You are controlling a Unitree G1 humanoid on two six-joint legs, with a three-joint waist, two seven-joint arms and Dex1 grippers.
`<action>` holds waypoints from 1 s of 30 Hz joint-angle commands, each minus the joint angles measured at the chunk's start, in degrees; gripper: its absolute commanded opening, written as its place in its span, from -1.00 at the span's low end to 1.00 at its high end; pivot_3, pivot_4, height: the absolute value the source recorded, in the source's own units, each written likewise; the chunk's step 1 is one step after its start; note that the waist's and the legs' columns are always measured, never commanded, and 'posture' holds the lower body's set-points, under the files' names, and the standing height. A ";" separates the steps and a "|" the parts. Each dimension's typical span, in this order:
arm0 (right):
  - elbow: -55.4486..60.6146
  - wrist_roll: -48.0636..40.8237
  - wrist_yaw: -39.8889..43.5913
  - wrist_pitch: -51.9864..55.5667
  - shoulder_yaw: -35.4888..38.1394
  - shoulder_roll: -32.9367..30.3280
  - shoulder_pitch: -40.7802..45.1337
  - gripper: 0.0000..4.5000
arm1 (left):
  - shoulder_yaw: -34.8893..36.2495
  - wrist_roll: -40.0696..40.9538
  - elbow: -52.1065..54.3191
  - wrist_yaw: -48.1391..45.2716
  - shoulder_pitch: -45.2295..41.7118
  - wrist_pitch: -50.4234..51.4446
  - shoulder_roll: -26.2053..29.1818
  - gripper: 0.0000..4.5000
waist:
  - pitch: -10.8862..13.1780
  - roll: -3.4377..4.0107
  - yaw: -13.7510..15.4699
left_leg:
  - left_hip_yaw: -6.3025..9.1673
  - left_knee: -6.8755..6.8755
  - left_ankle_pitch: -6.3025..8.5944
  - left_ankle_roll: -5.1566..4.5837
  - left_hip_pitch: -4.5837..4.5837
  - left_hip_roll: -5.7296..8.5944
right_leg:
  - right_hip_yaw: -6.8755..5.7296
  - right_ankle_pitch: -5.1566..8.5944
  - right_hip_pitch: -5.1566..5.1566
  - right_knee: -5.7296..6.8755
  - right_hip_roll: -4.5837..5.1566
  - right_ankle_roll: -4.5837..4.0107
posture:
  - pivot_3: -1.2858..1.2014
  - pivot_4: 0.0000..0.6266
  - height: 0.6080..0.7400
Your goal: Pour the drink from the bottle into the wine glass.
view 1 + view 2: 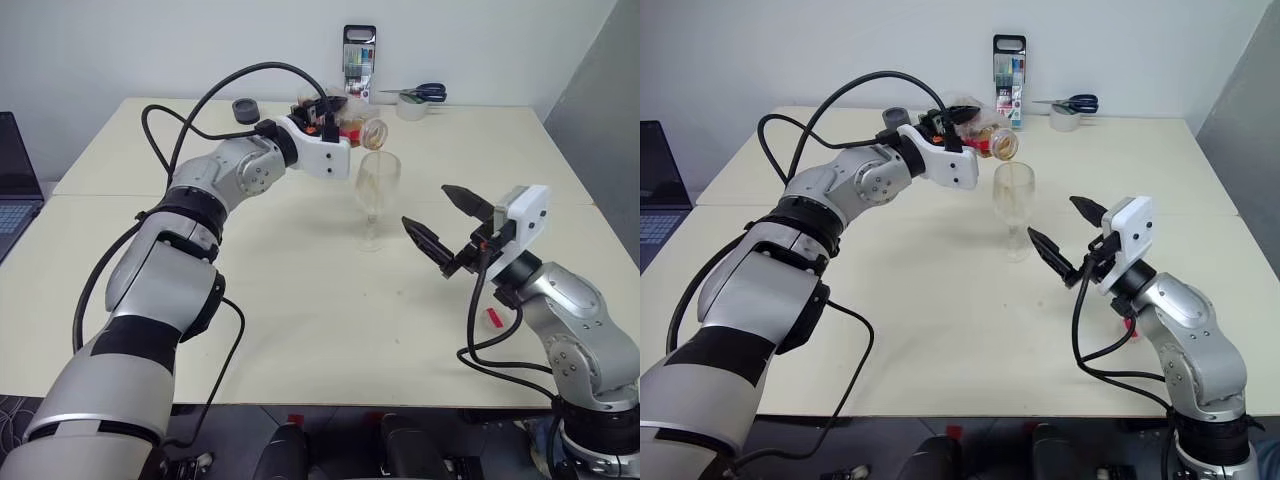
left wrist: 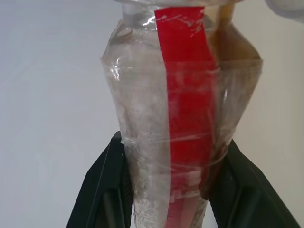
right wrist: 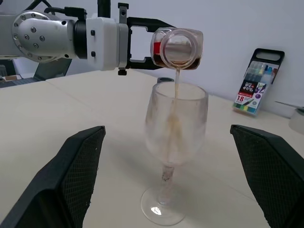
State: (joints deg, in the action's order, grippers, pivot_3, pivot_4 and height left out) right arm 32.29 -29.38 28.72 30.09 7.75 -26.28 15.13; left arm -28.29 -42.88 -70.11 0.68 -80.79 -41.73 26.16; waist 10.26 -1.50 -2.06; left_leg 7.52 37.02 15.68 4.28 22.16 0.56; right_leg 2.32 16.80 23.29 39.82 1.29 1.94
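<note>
The left gripper (image 1: 962, 130) clamps the bottle (image 1: 992, 140) tipped sideways, mouth over the wine glass (image 1: 1014, 208) at bench (image 1: 940, 300) centre, so the drink (image 3: 176, 88) streams in (cap off); the right gripper (image 1: 1065, 237) waits wide at four o'clock.

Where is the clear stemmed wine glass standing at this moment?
In the left eye view, the clear stemmed wine glass stands upright near the middle of the pale table, directly under the tilted clear plastic bottle, ahead of the right gripper.
</note>
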 commanded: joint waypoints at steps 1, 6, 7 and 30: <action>3.16 -3.24 1.14 1.03 1.74 -1.68 -0.01 1.00 | 0.33 0.43 0.41 1.59 -3.14 -0.03 -0.11 -0.25 | 0.00 0.00 -0.01 | 0.00 0.00 0.00 0.00 -0.01 0.00 | 0.01 0.00 0.00 0.02 0.00 0.00 | 0.03 -0.52 1.00; 3.60 -4.02 0.71 1.39 1.60 -2.56 -0.26 1.00 | 0.06 0.22 0.08 1.97 -3.38 0.10 -0.20 -0.25 | 0.00 0.00 -0.01 | -0.01 0.02 0.02 -0.04 -0.01 0.00 | 0.02 0.00 0.00 0.04 0.00 0.00 | 0.03 -0.52 1.00; 3.62 -4.08 0.65 1.38 1.57 -2.64 -0.33 1.00 | -0.03 0.12 -0.06 2.06 -3.44 0.14 -0.14 -0.25 | 0.00 0.00 -0.01 | -0.01 0.03 0.02 -0.04 -0.01 0.00 | 0.02 0.00 0.00 0.04 0.00 0.00 | 0.03 -0.52 1.00; 3.82 -4.26 -0.53 1.13 0.15 -2.23 -0.24 1.00 | -2.59 -2.58 -1.99 5.09 -4.81 0.83 0.61 -0.25 | 0.00 0.00 0.00 | -0.01 0.04 0.01 -0.02 -0.02 0.01 | 0.02 0.00 0.00 0.07 0.00 0.00 | 0.03 -0.52 1.00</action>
State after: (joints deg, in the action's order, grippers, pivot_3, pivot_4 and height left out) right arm 33.52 -32.78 28.50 31.82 7.69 -28.63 14.53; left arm -31.18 -45.84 -72.68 4.36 -82.42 -40.92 25.69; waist 10.26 -1.50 -2.06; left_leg 7.51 37.07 15.69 4.26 22.14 0.57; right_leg 2.35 16.80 23.29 39.90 1.29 1.94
